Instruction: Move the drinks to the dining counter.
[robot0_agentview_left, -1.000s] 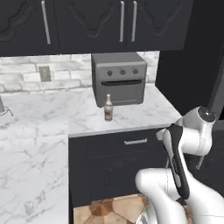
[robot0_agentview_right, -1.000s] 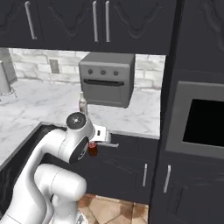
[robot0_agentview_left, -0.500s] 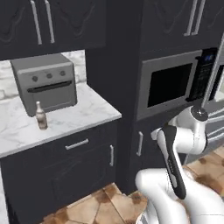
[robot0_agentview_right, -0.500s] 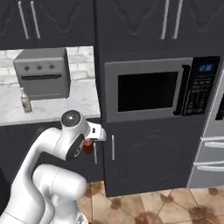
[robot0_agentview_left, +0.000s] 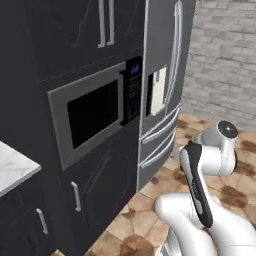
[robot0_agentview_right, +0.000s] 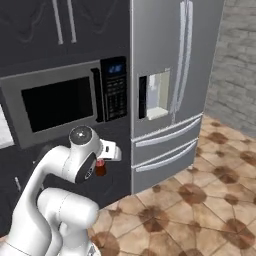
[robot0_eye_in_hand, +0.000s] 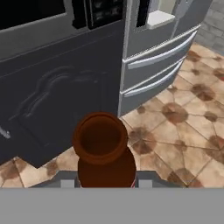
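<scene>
A dark brown bottle with a red label, one of the drinks, is seen from above its open neck in the hand view. My gripper is shut on its body, with the tiled floor far below. In the right base view the gripper is tucked close to the arm in front of the dark cabinets, and the bottle's red part hangs just under it. The dining counter is out of view.
A built-in microwave sits in tall dark cabinets, with a stainless fridge to its right. A corner of marble worktop shows at the far left. Brown tiled floor stretches to the right towards a brick wall.
The base has turned right, so the whole view swung from the toaster-oven worktop past the microwave to the fridge. The gripper keeps its hold on the brown bottle.
</scene>
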